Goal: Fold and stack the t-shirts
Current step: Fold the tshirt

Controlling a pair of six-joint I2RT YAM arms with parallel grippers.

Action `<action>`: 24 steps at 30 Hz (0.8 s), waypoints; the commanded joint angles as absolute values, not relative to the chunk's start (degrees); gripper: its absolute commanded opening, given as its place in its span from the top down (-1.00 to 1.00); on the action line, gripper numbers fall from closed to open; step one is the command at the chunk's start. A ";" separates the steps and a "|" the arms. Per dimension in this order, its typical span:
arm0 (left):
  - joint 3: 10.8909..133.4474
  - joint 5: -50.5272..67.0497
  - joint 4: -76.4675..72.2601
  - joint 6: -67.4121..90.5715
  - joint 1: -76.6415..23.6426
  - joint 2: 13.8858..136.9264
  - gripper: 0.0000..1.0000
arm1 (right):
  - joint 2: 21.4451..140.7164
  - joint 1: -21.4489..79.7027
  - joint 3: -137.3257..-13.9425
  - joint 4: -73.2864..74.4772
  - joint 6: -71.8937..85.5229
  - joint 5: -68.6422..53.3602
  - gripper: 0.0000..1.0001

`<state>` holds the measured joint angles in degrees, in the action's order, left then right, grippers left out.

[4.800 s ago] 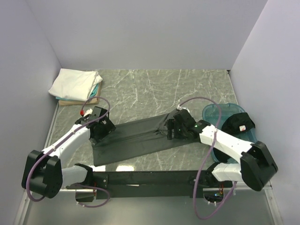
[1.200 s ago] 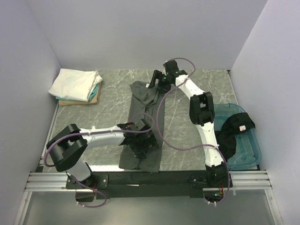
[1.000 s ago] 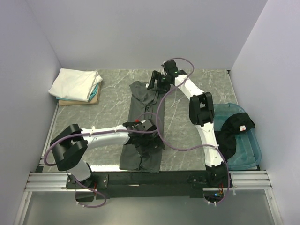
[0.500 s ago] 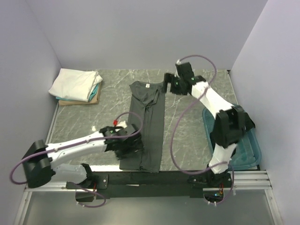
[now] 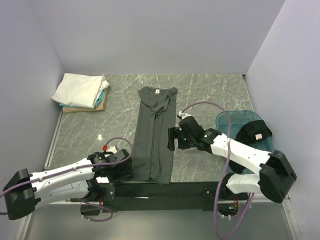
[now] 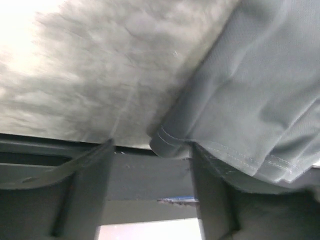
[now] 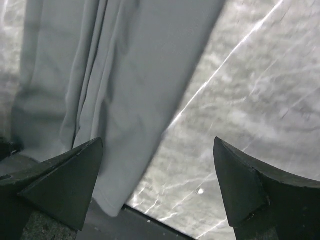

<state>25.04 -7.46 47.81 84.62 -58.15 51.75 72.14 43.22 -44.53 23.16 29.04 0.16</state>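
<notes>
Marble tabletop (image 5: 210,95) is carrying the charcoal t-shirt (image 5: 156,135) as a long strip running hem to collar; left gripper (image 5: 120,167) is hovering open-jawed at its hem corner, right gripper (image 5: 174,140), also open and empty, beside its right edge mid-length.

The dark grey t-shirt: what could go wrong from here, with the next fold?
1. The near hem of the dark grey t-shirt lies at the near edge of the table, so the open left gripper may catch only one layer or strike the black rail.
2. Creases run down the shirt's middle; a fold by the open right gripper could trap them.
</notes>
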 commanded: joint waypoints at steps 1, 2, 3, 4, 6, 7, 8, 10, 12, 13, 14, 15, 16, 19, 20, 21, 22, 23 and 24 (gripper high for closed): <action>22.68 -3.69 40.09 85.52 -58.27 52.29 -0.27 | 66.98 46.39 -41.14 21.89 33.48 3.00 -0.93; 22.85 -4.13 39.82 85.26 -58.27 52.90 -0.22 | 65.58 47.28 -39.65 21.88 33.83 2.55 -0.92; 23.11 -4.48 39.81 85.25 -58.27 54.30 -0.16 | 64.96 48.24 -39.03 21.88 34.27 2.20 -0.88; 23.38 -4.83 39.64 84.73 -58.36 55.01 -0.06 | 64.69 50.69 -38.24 22.23 34.19 1.59 -0.86; 24.16 -5.01 38.50 83.76 -58.18 57.81 0.17 | 64.42 53.34 -38.23 23.29 34.10 2.10 -0.82; 24.69 -4.92 38.41 82.72 -58.18 58.79 0.53 | 64.51 55.18 -38.67 24.68 34.01 2.63 -0.82; 25.22 -4.83 38.50 82.36 -58.10 59.84 0.68 | 64.69 58.41 -38.93 25.39 33.84 3.85 -0.79; 26.89 -5.10 40.16 82.00 -58.10 62.57 0.99 | 64.78 62.38 -39.72 27.06 33.31 5.01 -0.78; 27.42 -5.62 40.60 82.00 -58.10 63.80 0.99 | 65.56 67.92 -40.16 27.33 32.87 5.27 -0.75; 27.25 -5.54 40.17 81.83 -58.18 63.90 0.99 | 66.09 69.51 -40.51 27.51 32.78 5.01 -0.74; 27.16 -5.19 39.56 81.48 -58.18 63.81 0.99 | 67.75 71.09 -40.69 27.60 32.96 5.01 -0.74; 26.81 -4.49 38.51 81.39 -58.18 63.46 0.99 | 68.72 73.54 -40.78 27.51 34.00 5.36 -0.72; 26.63 -4.31 38.24 81.39 -58.10 63.28 0.99 | 69.86 74.61 -41.04 27.25 34.45 5.27 -0.71; 26.28 -4.30 38.84 81.91 -58.10 62.05 0.99 | 73.29 75.94 -40.35 24.98 36.82 2.73 -0.66; 26.19 -4.48 39.20 82.09 -58.10 61.09 0.99 | 74.26 76.11 -40.08 24.44 38.04 2.29 -0.61; 26.10 -4.66 39.29 82.18 -58.10 60.74 0.99 | 74.62 76.64 -39.90 23.82 38.67 2.46 -0.60; 25.93 -4.75 39.37 82.26 -58.18 60.12 0.99 | 75.05 76.73 -39.21 23.30 39.11 2.55 -0.51; 25.49 -4.66 38.50 82.09 -58.10 59.07 0.99 | 75.15 76.73 -38.94 22.77 40.07 2.46 -0.46; 25.14 -4.40 37.71 81.92 -58.18 58.63 0.99 | 75.41 76.82 -38.41 21.46 40.34 2.37 -0.43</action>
<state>26.59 -2.85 39.70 82.17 -58.19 60.25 75.29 76.25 -39.11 25.45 37.19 2.13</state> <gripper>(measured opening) 0.018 0.731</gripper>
